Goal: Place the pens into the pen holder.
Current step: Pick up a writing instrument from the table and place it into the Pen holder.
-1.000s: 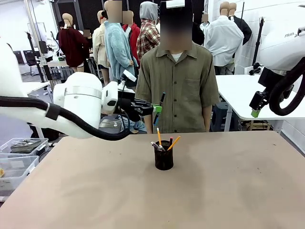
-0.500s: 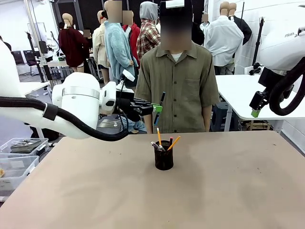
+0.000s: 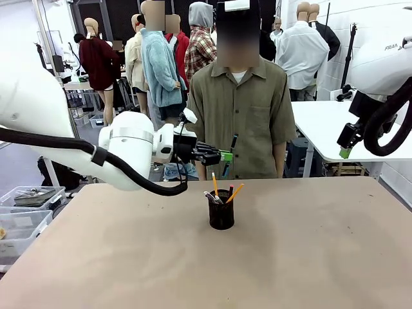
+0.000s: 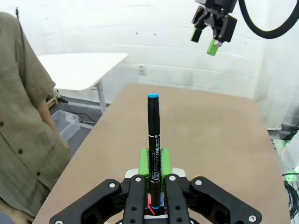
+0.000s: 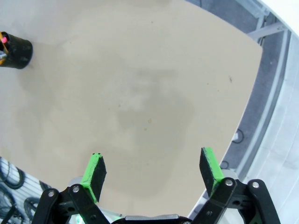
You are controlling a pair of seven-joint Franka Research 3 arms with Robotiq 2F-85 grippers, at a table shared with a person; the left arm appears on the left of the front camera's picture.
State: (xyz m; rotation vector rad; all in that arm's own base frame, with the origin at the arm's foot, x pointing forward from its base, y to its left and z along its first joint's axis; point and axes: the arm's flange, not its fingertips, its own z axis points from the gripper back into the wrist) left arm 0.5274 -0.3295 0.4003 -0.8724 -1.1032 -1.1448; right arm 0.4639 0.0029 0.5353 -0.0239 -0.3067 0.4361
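The black mesh pen holder point(image 3: 221, 214) stands mid-table with two yellow-orange pencils point(image 3: 215, 184) and a silvery pen point(image 3: 210, 196) sticking out of it. My left gripper point(image 3: 225, 156) hangs above and just behind it, shut on a dark pen point(image 3: 230, 154) that stands nearly upright. In the left wrist view that pen point(image 4: 153, 135) shows its blue tip, pinched between the green pads of the left gripper point(image 4: 153, 161). My right gripper point(image 3: 346, 151) is raised at the far right, open and holding nothing. The right wrist view looks down past the right gripper point(image 5: 153, 168) at bare table, with the pen holder point(image 5: 14, 50) at the top left.
A person in an olive shirt point(image 3: 239, 109) stands at the far edge, directly behind the pen holder. Clear plastic bins point(image 3: 26, 206) sit off the table's left side. A white table point(image 3: 335, 129) stands behind on the right.
My left gripper has carried the dark pen to the right and a little lower, closer to the spot above the pen holder. The right arm has stayed still.
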